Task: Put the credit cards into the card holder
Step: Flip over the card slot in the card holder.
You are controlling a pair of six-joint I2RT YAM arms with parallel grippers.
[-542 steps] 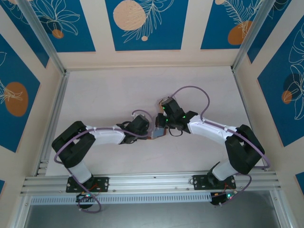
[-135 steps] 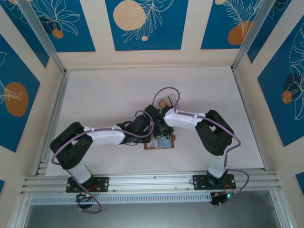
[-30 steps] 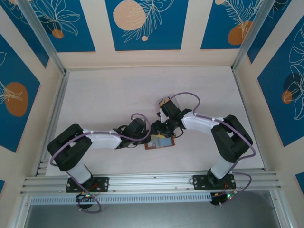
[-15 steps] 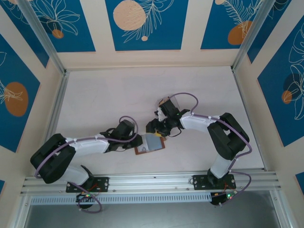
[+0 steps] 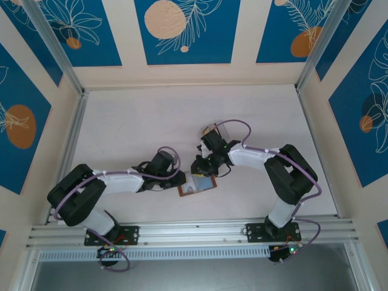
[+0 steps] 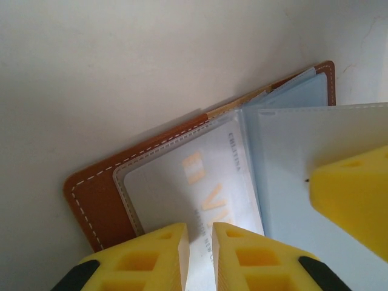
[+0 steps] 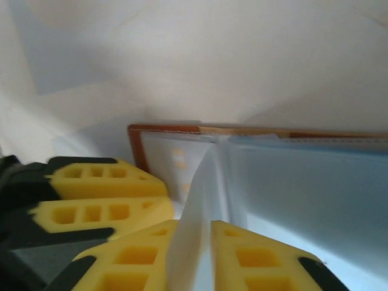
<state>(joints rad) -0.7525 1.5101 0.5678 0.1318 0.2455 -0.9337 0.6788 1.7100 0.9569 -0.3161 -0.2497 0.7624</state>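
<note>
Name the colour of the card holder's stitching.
White, along the card holder's brown edge; clearest in the left wrist view.

A brown card holder (image 5: 195,185) is laid open on the pale table (image 5: 133,121); a clear box (image 5: 210,129) is set near it.

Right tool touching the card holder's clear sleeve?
Touching. Right wrist view: right tool is closing on a clear sleeve of the card holder, which stands between both fingers.
</note>
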